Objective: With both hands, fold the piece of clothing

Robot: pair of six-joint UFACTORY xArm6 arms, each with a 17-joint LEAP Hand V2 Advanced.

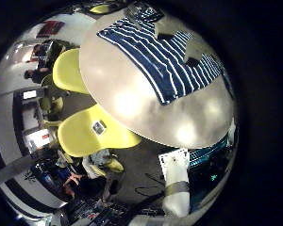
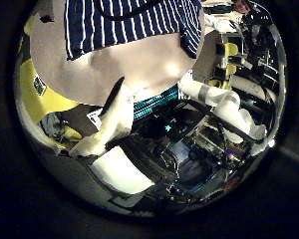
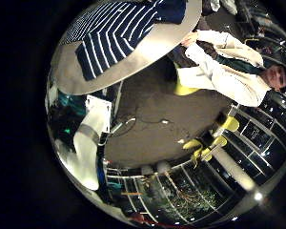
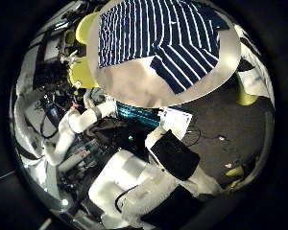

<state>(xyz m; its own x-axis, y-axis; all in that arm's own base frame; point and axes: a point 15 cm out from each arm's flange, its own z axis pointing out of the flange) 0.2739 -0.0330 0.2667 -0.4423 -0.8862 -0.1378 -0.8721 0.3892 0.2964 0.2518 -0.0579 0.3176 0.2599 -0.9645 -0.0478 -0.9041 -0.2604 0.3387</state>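
Observation:
A striped piece of clothing (image 1: 165,52) lies spread flat on a round table (image 1: 113,80), large and close to both palms. In the right thumb side view the clothing (image 4: 158,38) covers the table's far half, with one part (image 4: 187,65) lying angled across its near edge. The left thumb side view shows the clothing's (image 2: 130,22) hem near the table's (image 2: 130,65) rim. My left hand and right hand are both near the cloth, higher than the tabletop. White gripper fingers show in both thumb side views.
Two chairs (image 1: 71,71) (image 1: 92,132) stand beside the table. A person (image 3: 219,62) leans at the table's far edge (image 3: 133,65) with a hand by the clothing (image 3: 119,33); I cannot tell whether it touches. Open floor (image 3: 162,114) lies below the table.

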